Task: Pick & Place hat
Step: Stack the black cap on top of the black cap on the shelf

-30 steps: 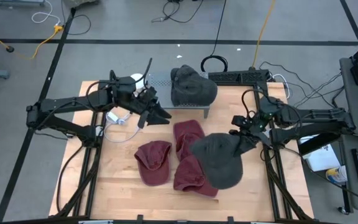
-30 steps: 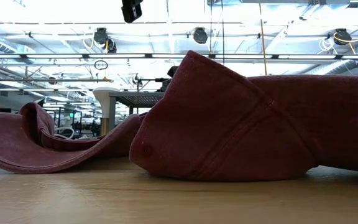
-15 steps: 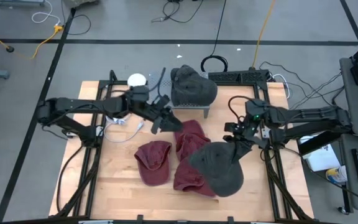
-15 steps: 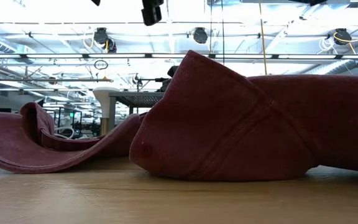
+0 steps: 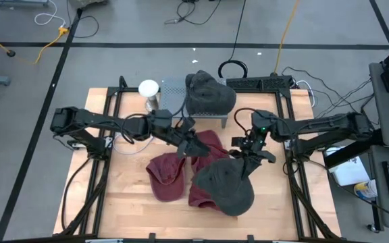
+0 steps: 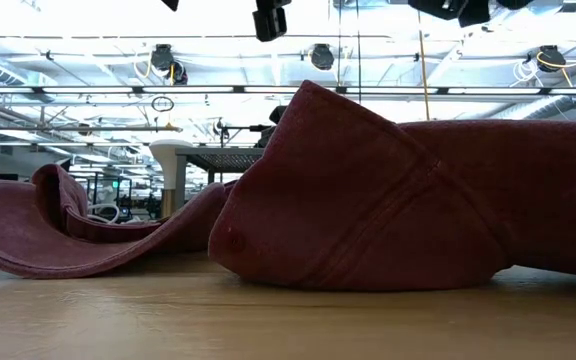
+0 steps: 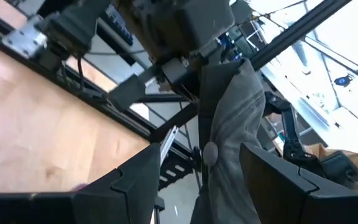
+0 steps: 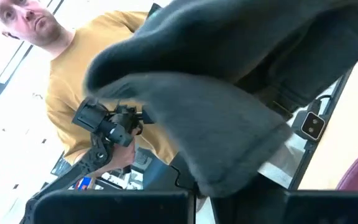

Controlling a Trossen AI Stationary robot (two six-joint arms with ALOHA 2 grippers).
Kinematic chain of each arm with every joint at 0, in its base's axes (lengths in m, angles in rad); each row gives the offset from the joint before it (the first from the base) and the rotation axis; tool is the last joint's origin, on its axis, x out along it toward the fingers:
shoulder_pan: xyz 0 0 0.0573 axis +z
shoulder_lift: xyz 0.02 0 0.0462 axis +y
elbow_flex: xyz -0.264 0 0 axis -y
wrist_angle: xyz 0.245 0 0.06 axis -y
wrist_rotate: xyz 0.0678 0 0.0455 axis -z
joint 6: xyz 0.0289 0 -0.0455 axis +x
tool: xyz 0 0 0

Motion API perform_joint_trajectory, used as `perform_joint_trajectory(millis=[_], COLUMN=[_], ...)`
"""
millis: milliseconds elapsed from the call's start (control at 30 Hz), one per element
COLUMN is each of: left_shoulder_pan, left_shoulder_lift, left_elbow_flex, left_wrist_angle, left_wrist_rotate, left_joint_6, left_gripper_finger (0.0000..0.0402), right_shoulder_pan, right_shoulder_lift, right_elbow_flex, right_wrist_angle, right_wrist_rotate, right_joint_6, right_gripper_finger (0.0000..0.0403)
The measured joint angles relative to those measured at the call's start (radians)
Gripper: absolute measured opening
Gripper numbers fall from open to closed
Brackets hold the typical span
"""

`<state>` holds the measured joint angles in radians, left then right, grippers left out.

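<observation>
Wooden, pale and plank-topped, the counter (image 5: 130, 202) carries a cluster of caps at its middle. From its left side the left arm stretches across, its left gripper (image 5: 193, 144) hovering over the far part of the dark red caps, fingers (image 7: 135, 180) spread apart and holding nothing. Behind that arm, near the counter's far edge, stands a small white round object (image 5: 148, 88). Just beside the left gripper lies a flattened dark red cloth cap (image 5: 167, 175), and next to it a pile of more dark red caps (image 5: 205, 150), the nearest of them filling the low view (image 6: 408, 200). Beyond these, at the far edge, a grey cap (image 5: 208, 94) sits on a low grey metal stand (image 5: 174, 91). Further right, a dark grey fabric hat (image 5: 223, 185) hangs over the red pile, pinched at its upper edge by the right gripper (image 5: 247, 159), whose fingers are closed tight on the cloth. The right arm reaches in from the counter's right side. In the right wrist view, the same grey hat (image 8: 229, 81) drapes across the frame, and beyond it a person in a mustard-yellow top (image 8: 89, 68) is visible off the counter.
</observation>
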<state>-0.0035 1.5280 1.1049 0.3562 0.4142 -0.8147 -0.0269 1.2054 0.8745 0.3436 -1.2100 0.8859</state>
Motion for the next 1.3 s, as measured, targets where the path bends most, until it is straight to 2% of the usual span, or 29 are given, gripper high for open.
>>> perform_joint_trajectory(millis=[200, 367, 733, 833, 1100, 1300], left_shoulder_pan=[-0.043, -0.074, -0.103, -0.101, -0.085, -0.08], left_shoulder_lift=[0.023, 0.024, 0.024, 0.024, 0.024, 0.024], left_elbow_flex=[0.0, 0.0, 0.0, 0.0, 0.0, 0.0], left_wrist_angle=[0.016, 0.041, 0.067, 0.106, 0.19, 0.231], left_wrist_rotate=[-0.004, -0.002, 0.081, 0.082, 0.112, 0.136], left_joint_6=[-0.007, -0.008, -0.025, -0.026, -0.066, -0.083], left_gripper_finger=[0.0225, 0.0225, 0.0223, 0.0206, 0.013, 0.0094], right_shoulder_pan=[-0.009, -0.037, -0.051, -0.051, -0.051, -0.051], right_shoulder_lift=[0.056, 0.079, 0.082, 0.082, 0.082, 0.082], right_elbow_flex=[0.0, 0.0, 0.0, 0.0, 0.0, 0.0], right_wrist_angle=[0.096, 0.102, 0.154, 0.154, 0.135, 0.124], right_wrist_rotate=[-0.027, -0.048, -0.049, -0.049, -0.049, -0.048], right_joint_6=[0.019, 0.015, 0.025, 0.029, 0.03, 0.036], right_gripper_finger=[0.0008, 0.0008, 0.0008, 0.0008, 0.0008, 0.0009])
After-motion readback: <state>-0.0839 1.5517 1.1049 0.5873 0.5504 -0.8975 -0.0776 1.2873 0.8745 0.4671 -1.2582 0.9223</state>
